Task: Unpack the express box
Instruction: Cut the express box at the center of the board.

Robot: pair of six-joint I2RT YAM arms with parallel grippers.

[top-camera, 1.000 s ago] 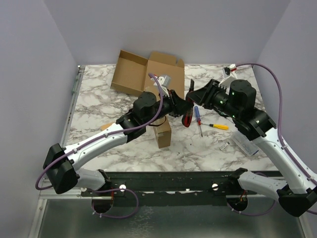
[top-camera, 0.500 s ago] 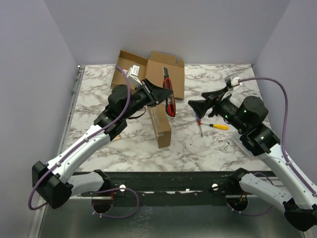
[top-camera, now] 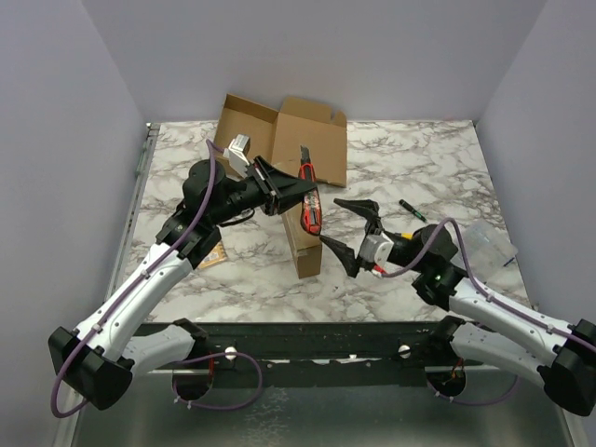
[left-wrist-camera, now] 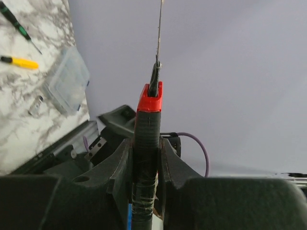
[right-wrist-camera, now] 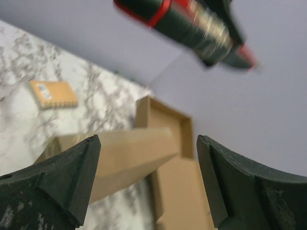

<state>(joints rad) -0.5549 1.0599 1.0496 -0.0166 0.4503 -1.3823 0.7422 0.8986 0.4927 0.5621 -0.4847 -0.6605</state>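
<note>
Cardboard express box (top-camera: 279, 140), brown, matte and corrugated, is lying opened out with its flaps spread flat at the back of the white, grey-veined marble tabletop (top-camera: 419, 158). Just in front of it a narrow oblong brown cardboard carton (top-camera: 304, 250) is resting, plain and sharp-edged. The left gripper (top-camera: 296, 189) is hanging over the carton's far end, its fingers clamped on a red-and-black utility knife (top-camera: 312, 209) whose thin metal blade is sticking out. The right gripper (top-camera: 346, 231) is hovering just right of the carton, jaws spread wide on nothing. A small tan ribbed card (top-camera: 212, 258) is lying left of the carton; a green-handled screwdriver (top-camera: 413, 209) and a clear plastic case (top-camera: 491, 244) are lying to the right.
</note>
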